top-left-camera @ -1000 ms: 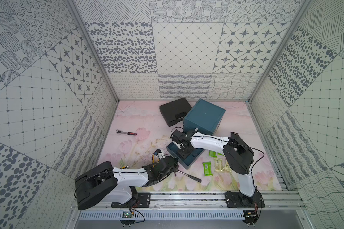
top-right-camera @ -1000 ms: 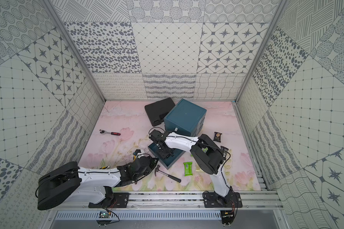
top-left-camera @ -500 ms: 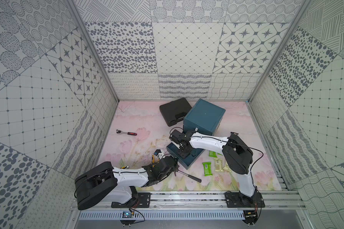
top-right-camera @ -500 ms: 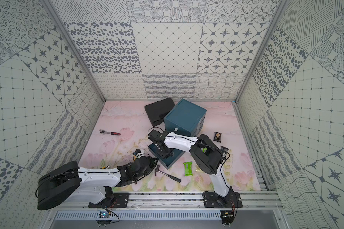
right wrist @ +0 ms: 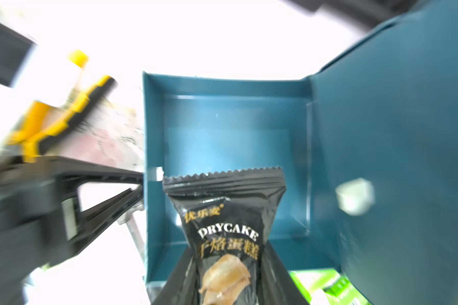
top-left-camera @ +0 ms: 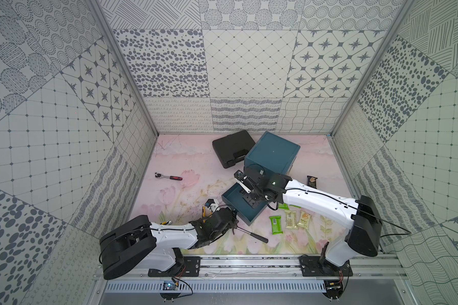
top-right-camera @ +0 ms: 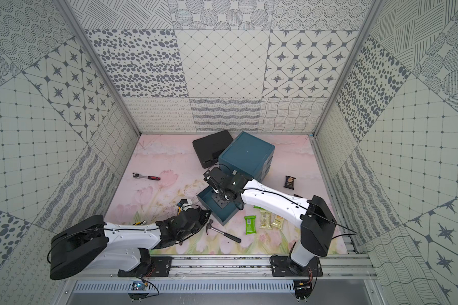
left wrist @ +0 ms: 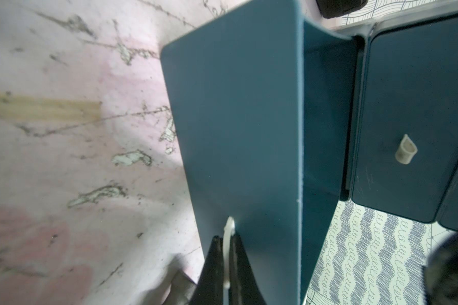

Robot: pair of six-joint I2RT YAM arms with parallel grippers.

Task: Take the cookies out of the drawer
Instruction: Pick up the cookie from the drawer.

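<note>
Over the pulled-out blue drawer (right wrist: 222,126), near the middle of the table (top-left-camera: 196,163), a black packet (right wrist: 224,237) marked DRYCAKE sits between the two fingers (right wrist: 177,282) of the right gripper (right wrist: 229,276). The jaws are drawn in most of the way and grasp the packet by its two long sides, one finger on each. Its saw-toothed end sticks out past the fingertips, above the drawer's floor. Whether the packet touches that floor cannot be told.

At the drawer's front, on its near left side, the left gripper (left wrist: 226,250) is clenched on the white handle (left wrist: 229,227), its jaws almost together with only the thin tab between them.

Right of the drawer, more cookies lie on the table: a green packet (top-left-camera: 275,224), a tan packet (top-left-camera: 290,219) just beside it, and a second tan packet (top-left-camera: 304,219) beside that. A second green packet (top-left-camera: 283,206) shows partly under the right arm. A second black packet (top-left-camera: 311,181) lies farther right and farther back, well apart from the others.

A blue cabinet (top-left-camera: 273,153) stands behind the drawer. A hammer (top-left-camera: 251,234) lies on the table just near of it.
</note>
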